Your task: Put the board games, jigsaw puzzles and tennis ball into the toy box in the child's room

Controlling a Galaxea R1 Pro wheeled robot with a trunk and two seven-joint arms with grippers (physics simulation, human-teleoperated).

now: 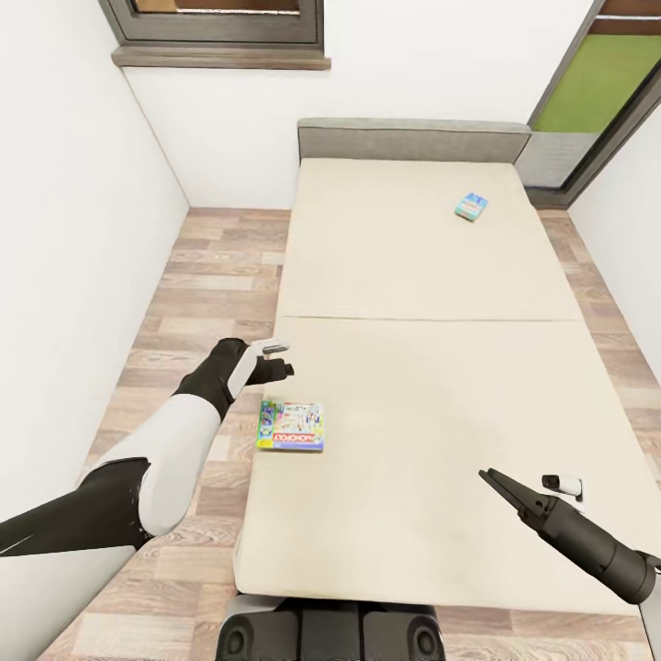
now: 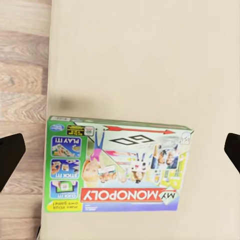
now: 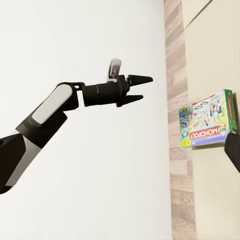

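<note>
Mattress (image 1: 413,413) bare round Monopoly box (image 1: 292,426); approach open.

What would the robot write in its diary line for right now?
stage: reaching | left gripper: open, above Monopoly box | right gripper: empty | Monopoly box: flat at bed edge | blue game box: near headboard

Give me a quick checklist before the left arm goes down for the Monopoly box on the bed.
1. Left tool open: ok, its fingers are spread in the right wrist view.
2. Tool over the Monopoly box: ok in the left wrist view, which looks onto the box between the fingers.
3. Box lies flat on the bed: ok, but near the mattress's edge.
4. Nothing on top of the box: ok.
5. Right tool clear of the box: ok.
6. Second game box within reach: cannot tell, it lies near the headboard.
</note>
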